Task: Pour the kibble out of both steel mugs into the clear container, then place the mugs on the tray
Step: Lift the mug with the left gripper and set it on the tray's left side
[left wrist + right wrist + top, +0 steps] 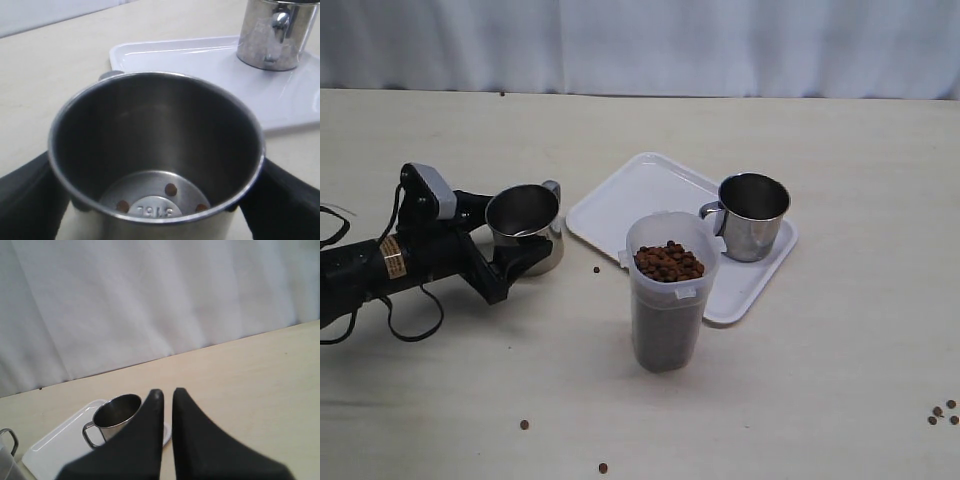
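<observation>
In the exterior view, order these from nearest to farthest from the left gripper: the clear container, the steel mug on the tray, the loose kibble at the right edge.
From the left gripper:
1. the clear container, centre front.
2. the steel mug on the tray, farther right and back.
3. the loose kibble, far right edge, front.

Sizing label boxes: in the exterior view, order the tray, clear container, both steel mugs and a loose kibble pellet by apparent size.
tray
clear container
mug on tray and held mug, alike
loose pellet
</observation>
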Tool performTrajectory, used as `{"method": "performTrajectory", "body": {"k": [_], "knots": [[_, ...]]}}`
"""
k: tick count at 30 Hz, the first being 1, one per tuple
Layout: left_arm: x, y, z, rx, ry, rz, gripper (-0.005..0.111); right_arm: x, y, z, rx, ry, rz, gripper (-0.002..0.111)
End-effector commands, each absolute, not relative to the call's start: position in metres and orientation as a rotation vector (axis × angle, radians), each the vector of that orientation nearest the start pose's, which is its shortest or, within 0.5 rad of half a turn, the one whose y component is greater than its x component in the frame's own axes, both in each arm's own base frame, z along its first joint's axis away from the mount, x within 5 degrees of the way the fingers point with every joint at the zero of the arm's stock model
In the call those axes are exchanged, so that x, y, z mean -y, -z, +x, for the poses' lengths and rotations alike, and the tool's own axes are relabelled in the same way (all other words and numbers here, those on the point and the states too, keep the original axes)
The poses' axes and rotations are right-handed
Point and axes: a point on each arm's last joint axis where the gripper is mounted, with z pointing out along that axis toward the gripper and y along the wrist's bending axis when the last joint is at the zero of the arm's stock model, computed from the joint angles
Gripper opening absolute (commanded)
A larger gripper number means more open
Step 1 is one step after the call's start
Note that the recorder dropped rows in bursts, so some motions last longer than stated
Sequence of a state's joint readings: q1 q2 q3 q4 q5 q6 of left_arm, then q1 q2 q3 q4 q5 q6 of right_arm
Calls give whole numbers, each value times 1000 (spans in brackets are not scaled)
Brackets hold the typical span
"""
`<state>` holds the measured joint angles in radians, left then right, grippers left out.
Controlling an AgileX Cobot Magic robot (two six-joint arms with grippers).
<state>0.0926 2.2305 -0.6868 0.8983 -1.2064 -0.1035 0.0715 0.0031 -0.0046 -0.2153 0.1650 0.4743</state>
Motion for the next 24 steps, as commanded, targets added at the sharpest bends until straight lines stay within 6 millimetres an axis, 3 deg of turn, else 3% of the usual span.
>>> {"method": "performTrajectory", "body": {"k": [1,5,9,14,19,24], "knots": [[31,-66,321,-1707,496,704,0,-1,-198,56,-1644,-229,188,5],[23,-102,323,-1635,478,704,0,-1,-198,56,-1644,-229,188,5],[33,-128,330,-1548,513,753,0,-1,-198,56,-1644,-229,188,5],[58,-128,351,-1563,537,837,0,-1,-198,56,-1644,-229,188,5],[100,-119,375,-1562,525,943,0,-1,-198,56,-1644,-229,188,5],[112,-106,388,-1577,537,893,0,-1,-198,56,-1644,-229,188,5]]}}
